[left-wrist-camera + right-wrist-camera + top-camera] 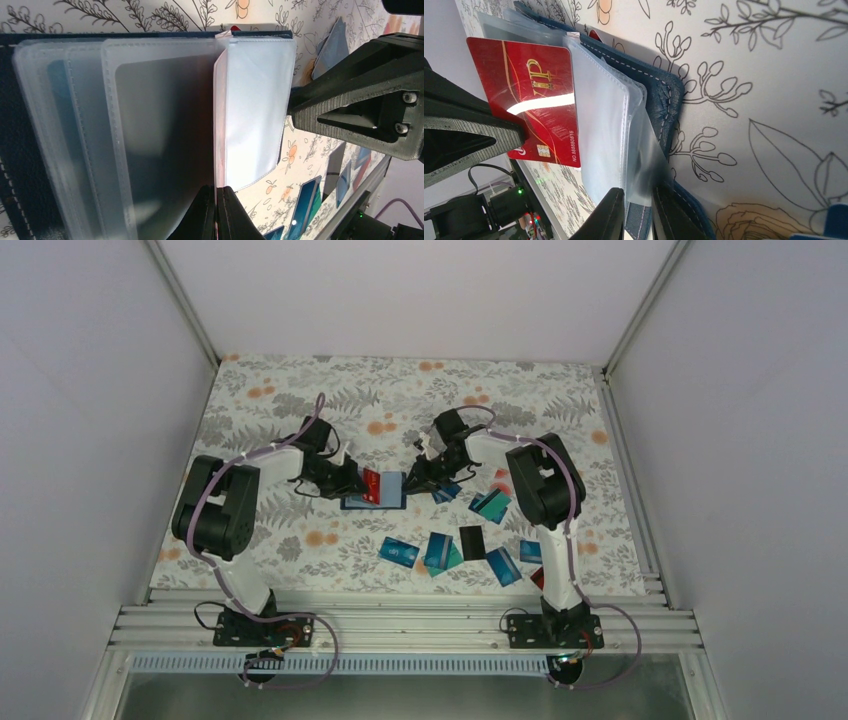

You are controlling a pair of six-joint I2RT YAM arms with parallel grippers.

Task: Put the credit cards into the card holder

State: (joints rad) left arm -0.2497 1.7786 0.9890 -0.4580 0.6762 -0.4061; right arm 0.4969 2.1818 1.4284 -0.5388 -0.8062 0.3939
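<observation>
**Card pinched edge-on at open holder**

The left gripper [216, 200] is closed on a thin card [218, 110], seen edge-on, standing among the holder's [20, 195] fanned clear sleeves [160, 125]. Beyond, loose cards [305, 200] lie on the floral table [165, 12].

Robot lab test cell, plain pale wall panels [80, 390] closing three sides, aluminium frame posts [185, 300] at corners, left arm [215, 510] and right arm [545, 490] bolted to slotted aluminium rail [420, 625], loose purple cables [325, 650], floral-cloth bench [300, 390].
</observation>
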